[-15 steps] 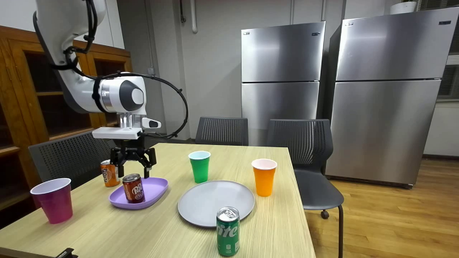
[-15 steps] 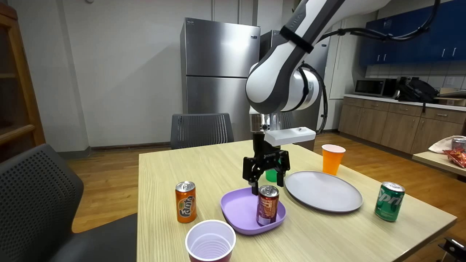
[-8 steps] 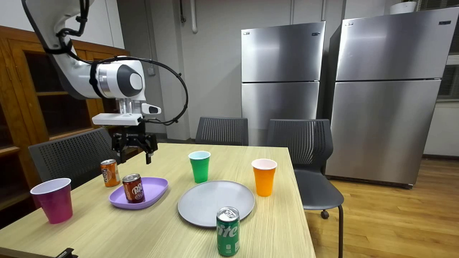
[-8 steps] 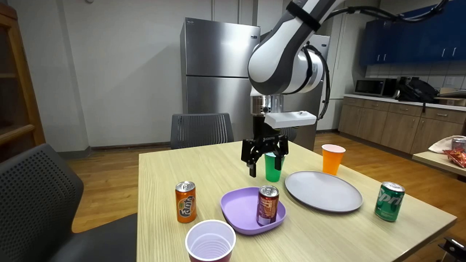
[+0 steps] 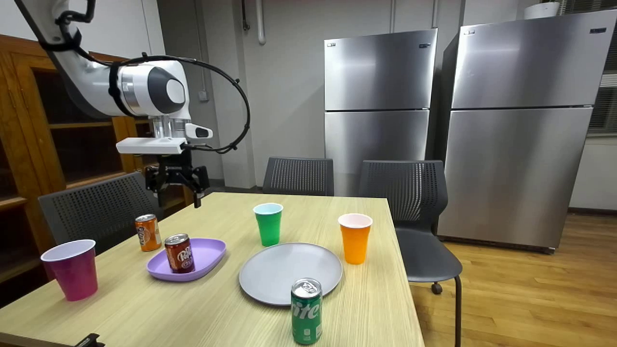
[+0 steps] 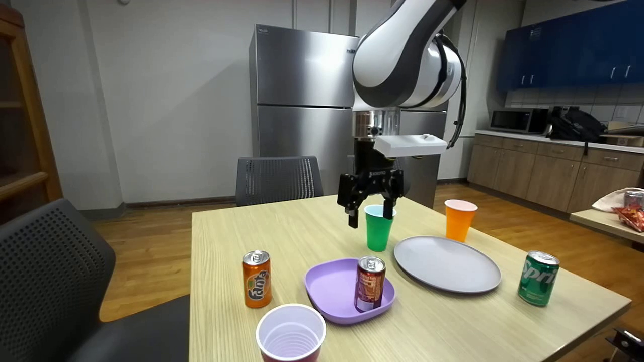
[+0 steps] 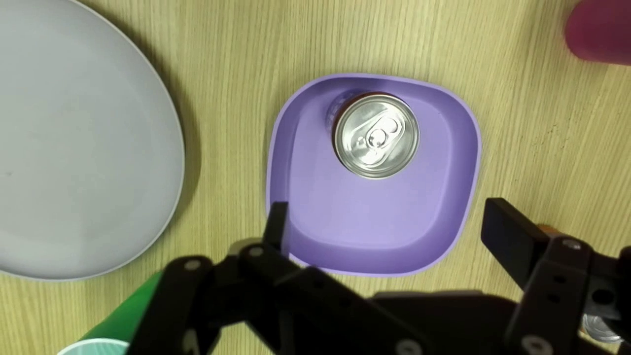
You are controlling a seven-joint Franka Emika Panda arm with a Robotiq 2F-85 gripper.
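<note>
My gripper (image 5: pixel 179 199) hangs in the air above the table, fingers pointing down, in both exterior views. Its jaws stand wide apart with nothing between them. Below it, a dark red Dr Pepper can (image 5: pixel 180 254) stands upright in a shallow purple dish (image 5: pixel 208 255), apart from the fingers. From the wrist view, the can's silver lid (image 7: pixel 377 137) shows near the upper side of the dish (image 7: pixel 374 212), ahead of the fingertips. An orange Fanta can (image 6: pixel 256 281) stands upright on the table beside the dish; in the wrist view a finger mostly hides it.
A grey plate (image 5: pixel 291 272) lies beside the dish, with a green cup (image 5: pixel 268 225) and an orange cup (image 5: pixel 355 241) near it. A Sprite can (image 5: pixel 306 313) stands by the plate's edge. A magenta cup (image 5: pixel 72 270) is near the dish. Chairs (image 5: pixel 404 193) surround the table.
My gripper has risen from close around the Dr Pepper can's height to well above it, staying open. The can remains in the purple dish, and the other objects have not moved.
</note>
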